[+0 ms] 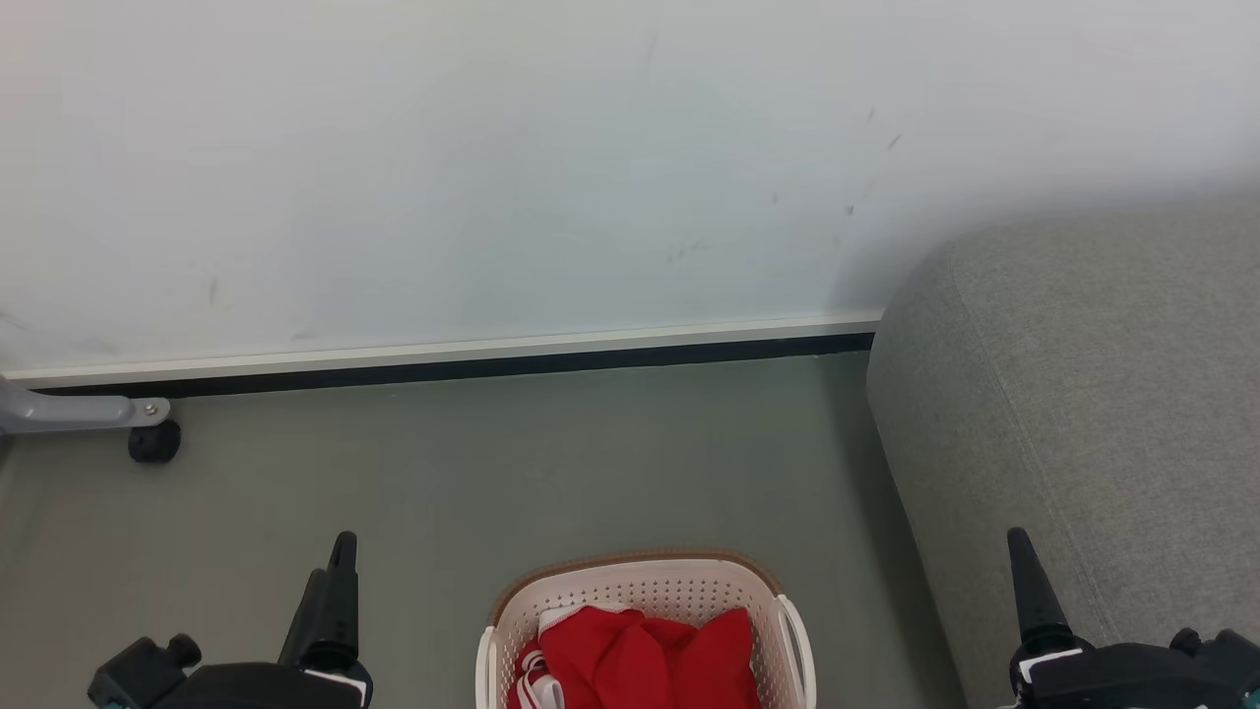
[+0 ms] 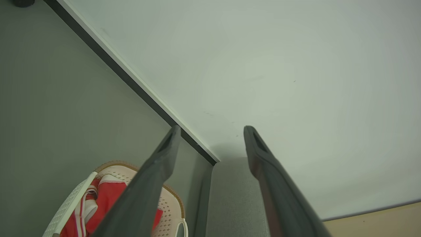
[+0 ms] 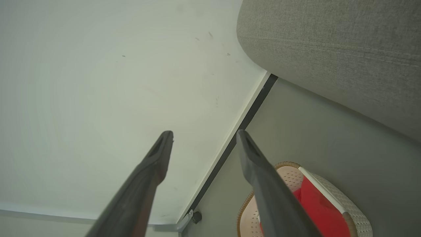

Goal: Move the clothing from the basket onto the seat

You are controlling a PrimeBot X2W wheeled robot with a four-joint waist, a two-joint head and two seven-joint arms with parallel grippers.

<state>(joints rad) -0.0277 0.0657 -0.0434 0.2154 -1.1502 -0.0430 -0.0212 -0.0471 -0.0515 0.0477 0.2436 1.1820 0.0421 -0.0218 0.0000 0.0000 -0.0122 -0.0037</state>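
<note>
two dark grippers nearest, one at each bottom corner of the head view, fingers pointing up. left gripper (image 2: pixel 212 128): fingers spread wide, nothing between them, clear of basket and cloth. right gripper (image 3: pixel 204 131): likewise spread wide and empty, one finger overlapping the seat's edge in the head view, contact not discernible.

between the two, at bottom centre: basket (image 1: pixel 679 589), cream-white, perforated, brown woven-look rim, a white handle on each side, standing upright on the grey floor (image 1: pixel 492 463), lower part cut by the frame edge. inside the basket: clothing (image 1: pixel 650 655), bright red, crumpled in a heap below the rim, white striped trim showing at its left side, all visible red cloth within the basket walls; number of garments not discernible.

just right of the basket, a narrow strip of floor between: seat (image 1: pixel 1083 394), grey upholstery, rounded corner, a stitched seam running down its face, far end against the wall.

farther out, at left: grey metal leg (image 1: pixel 79 412) ending in a black caster (image 1: pixel 154 442), resting on the floor near the skirting.

farthest: dark skirting strip (image 1: pixel 443 372) with a pale ledge above it, then a plain white wall (image 1: pixel 591 148) bearing a few faint scuff marks.
</note>
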